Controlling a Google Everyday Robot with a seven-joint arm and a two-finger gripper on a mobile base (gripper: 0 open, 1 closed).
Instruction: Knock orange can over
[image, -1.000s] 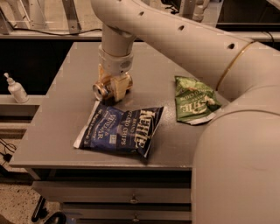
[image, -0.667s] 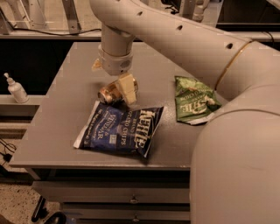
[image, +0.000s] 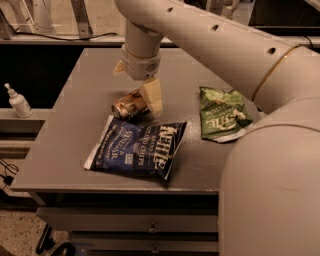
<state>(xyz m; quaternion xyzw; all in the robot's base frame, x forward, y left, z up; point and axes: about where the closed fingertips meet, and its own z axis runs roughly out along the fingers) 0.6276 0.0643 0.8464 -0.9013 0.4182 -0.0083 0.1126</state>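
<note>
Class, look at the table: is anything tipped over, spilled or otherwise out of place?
Yes: the small coppery-orange metal drink can lies on its side on the grey table, beside the blue chip bag's upper edge, just below the robot's open gripper. Cans normally stand upright. No spill shows.

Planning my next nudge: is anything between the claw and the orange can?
Nothing visible. The claw hangs directly over the orange can, which lies on its side; the blue chip bag sits in front, not between.
</note>
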